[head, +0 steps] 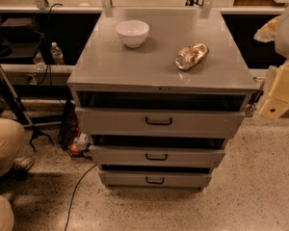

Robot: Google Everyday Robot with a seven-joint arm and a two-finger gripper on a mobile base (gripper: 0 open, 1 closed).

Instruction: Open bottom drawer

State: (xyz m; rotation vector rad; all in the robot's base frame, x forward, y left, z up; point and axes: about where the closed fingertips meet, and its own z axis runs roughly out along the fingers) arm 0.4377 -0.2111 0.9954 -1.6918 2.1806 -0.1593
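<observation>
The robot's cream gripper [272,105] is hovering just off the front right corner of a grey metal cabinet [111,61]; it is open. The bottom drawer [125,178] is sitting lowest of three, by the floor, well below the gripper, a dark gap showing above its front. A white bowl [132,32] is resting near the top's back edge and a shiny gold can [191,55] toward its right edge.

We can't read any text, labels or nos. anywhere. Gripper [273,97] hangs just off the cabinet [154,69] top's front right corner.
</observation>
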